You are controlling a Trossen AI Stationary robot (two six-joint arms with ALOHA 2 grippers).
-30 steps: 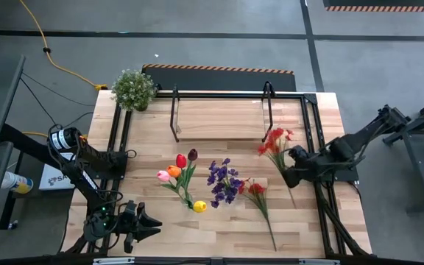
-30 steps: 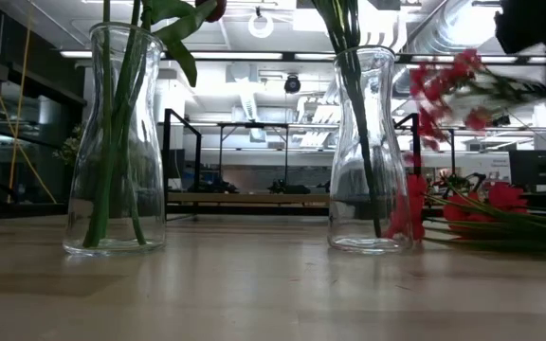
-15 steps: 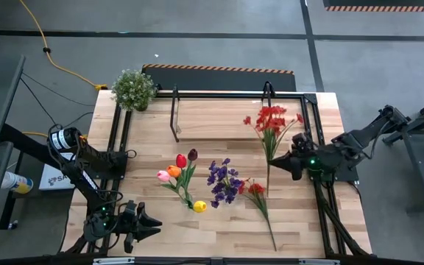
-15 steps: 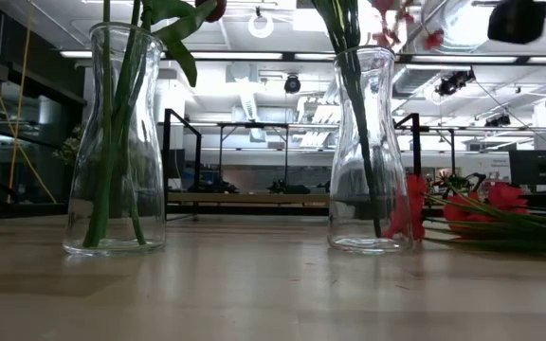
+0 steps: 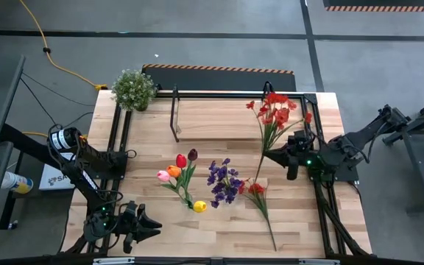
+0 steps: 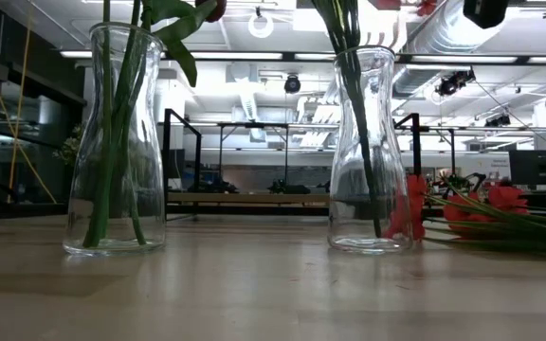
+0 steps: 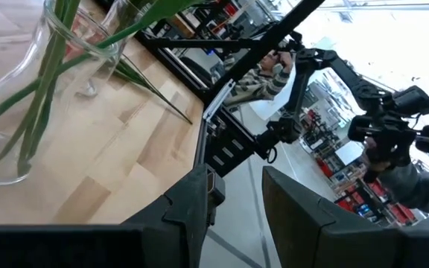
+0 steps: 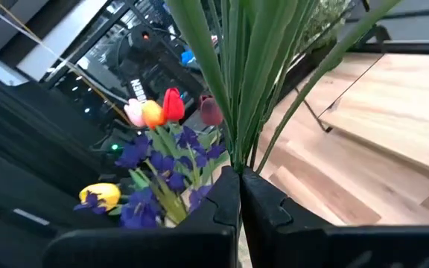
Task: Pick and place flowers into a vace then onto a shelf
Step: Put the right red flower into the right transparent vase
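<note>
My right gripper (image 5: 274,154) has carried the red spray (image 5: 274,112) up from the table (image 5: 300,221); it stays clenched on the stems beside the shelf (image 5: 219,118). My left gripper (image 5: 153,224) waits half-spread, near-left, holding nothing.

A bushy green potted plant (image 5: 133,89) stands at the far left corner of the light plank worktop (image 5: 219,228). A yellow cable (image 5: 50,55) snakes across the grey floor (image 5: 212,33) beyond it (a black-and-orange striped strip (image 5: 219,69) lies along the worktop's far edge). In the low view, bright ceiling lights (image 6: 263,24) and a far workbench (image 6: 245,197) fill the room behind.
</note>
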